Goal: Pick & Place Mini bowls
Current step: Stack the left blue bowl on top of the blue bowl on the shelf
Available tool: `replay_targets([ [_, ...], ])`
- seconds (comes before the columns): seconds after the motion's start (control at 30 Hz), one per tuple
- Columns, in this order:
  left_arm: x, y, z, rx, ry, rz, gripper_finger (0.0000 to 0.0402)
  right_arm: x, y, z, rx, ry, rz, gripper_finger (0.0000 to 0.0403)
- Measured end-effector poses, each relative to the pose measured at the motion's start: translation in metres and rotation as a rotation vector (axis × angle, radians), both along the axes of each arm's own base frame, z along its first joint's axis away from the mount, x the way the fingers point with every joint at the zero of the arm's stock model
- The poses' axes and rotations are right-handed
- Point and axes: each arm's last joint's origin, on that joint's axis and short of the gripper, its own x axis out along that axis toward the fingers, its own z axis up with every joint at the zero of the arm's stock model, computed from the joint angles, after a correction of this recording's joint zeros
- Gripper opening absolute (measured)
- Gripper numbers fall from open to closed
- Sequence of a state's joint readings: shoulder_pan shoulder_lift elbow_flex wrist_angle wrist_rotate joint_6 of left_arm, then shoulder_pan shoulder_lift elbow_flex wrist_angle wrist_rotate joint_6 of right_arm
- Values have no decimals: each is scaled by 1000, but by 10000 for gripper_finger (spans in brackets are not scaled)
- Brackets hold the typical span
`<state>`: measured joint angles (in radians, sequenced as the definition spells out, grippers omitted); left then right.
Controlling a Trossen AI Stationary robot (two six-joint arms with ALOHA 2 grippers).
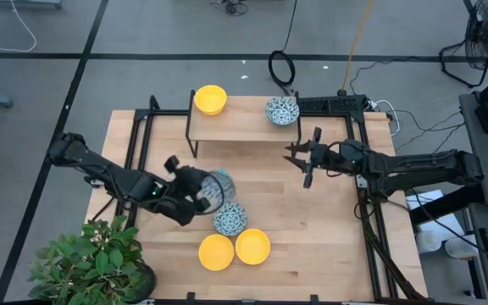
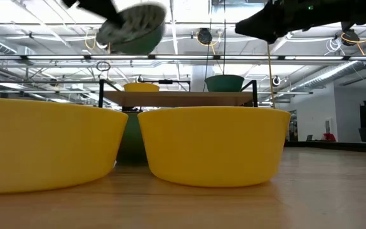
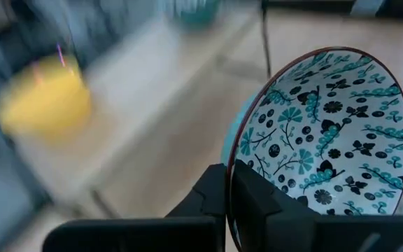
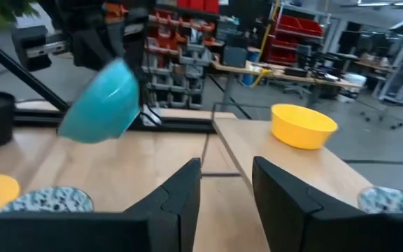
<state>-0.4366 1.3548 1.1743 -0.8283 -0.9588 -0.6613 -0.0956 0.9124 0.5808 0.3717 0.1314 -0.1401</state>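
Table: light wooden tabletop (image 1: 312, 229) on a black metal frame, both arms reaching in over it
Shelf: raised wooden shelf (image 1: 235, 123) on black legs, at the far side of the table
Left arm: dark jointed arm entering from the left edge, reaching toward the table centre
Right arm: dark jointed arm entering from the right edge, raised above the table just right of the shelf
Plant: green leafy potted plant (image 1: 91, 258) at the near left corner
Left gripper (image 1: 200, 193): fingers pressed together on the rim of a patterned mini bowl, held clear of the table
Right gripper (image 1: 299, 159): fingers (image 4: 173, 192) spread partway with nothing between them
Held bowl: white mini bowl with blue-green floral pattern (image 3: 327, 133), tilted on its side, teal outside (image 4: 100, 105), above the table centre
Near bowls: two plain yellow mini bowls (image 1: 216, 252) (image 1: 252, 246) side by side, touching, at the near edge; one patterned mini bowl (image 1: 230, 219) just behind them, below the held bowl
Shelf bowls: one plain yellow mini bowl (image 1: 210, 99) at the shelf's left end; one patterned mini bowl (image 1: 282, 110) at its right end
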Motion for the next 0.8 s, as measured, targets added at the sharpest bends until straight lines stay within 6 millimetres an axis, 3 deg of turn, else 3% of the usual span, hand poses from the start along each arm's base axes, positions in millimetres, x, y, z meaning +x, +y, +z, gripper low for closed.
replay_targets([
  [0.17, 24, -2, 23, 310, -43, -81, 8, 10, 10, -4, -15, -12, 56, 147],
  [0.4, 52, 7, 40, 590, 24, -28, 8, 26, 29, -5, -37, -101, 105, 233],
  [0.6, 70, 21, 32, 681, 129, 22, 9, 38, 36, -9, -141, -146, -75, 289],
  [0.8, 86, 28, 16, 735, 231, 19, 8, 57, 38, -14, -132, -151, -97, 306],
])
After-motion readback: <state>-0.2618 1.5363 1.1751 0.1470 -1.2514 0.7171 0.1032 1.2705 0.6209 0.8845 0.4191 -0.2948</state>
